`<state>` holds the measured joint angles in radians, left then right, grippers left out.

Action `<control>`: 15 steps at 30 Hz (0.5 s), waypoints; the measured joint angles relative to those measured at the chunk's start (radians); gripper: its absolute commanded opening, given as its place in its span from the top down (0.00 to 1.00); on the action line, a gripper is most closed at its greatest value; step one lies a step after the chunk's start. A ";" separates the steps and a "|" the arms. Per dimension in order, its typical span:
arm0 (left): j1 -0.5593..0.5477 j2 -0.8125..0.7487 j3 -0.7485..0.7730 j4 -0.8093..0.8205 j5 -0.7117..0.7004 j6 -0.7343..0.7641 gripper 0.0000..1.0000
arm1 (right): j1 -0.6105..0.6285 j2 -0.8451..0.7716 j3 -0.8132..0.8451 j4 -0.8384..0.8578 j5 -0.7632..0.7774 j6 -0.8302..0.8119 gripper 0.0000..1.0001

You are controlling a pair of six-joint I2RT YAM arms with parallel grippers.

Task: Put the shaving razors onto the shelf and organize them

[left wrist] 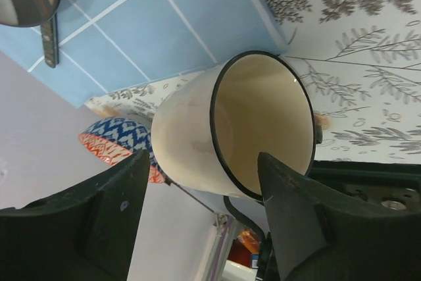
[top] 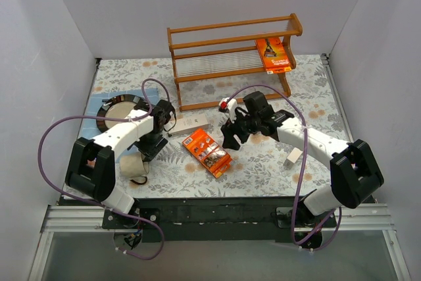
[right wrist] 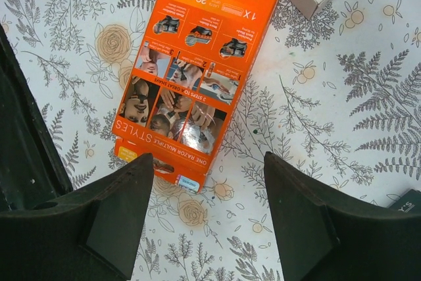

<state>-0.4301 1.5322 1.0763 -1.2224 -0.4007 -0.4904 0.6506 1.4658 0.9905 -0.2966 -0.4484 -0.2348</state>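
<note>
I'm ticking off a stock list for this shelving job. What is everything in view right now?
shelf: one, orange-brown wood, far middle of the table
orange razor packs: two; one at the shelf's right end, one flat on the table between the arms
white boxes: two seen; one near the left arm's wrist, one beside the right arm
mug: one, cream with dark rim, near left
plate: one, round, cream with dark rim, far left
table: one, floral cloth
left gripper: open, facing the mug's mouth
right gripper: open, above the orange pack on the table
</note>
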 measured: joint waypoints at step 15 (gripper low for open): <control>-0.012 0.033 -0.061 0.045 -0.139 0.056 0.64 | -0.016 0.000 -0.007 0.016 -0.020 0.004 0.26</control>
<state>-0.4423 1.5654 1.0157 -1.1778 -0.5396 -0.4339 0.6346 1.4658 0.9833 -0.2806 -0.4686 -0.2306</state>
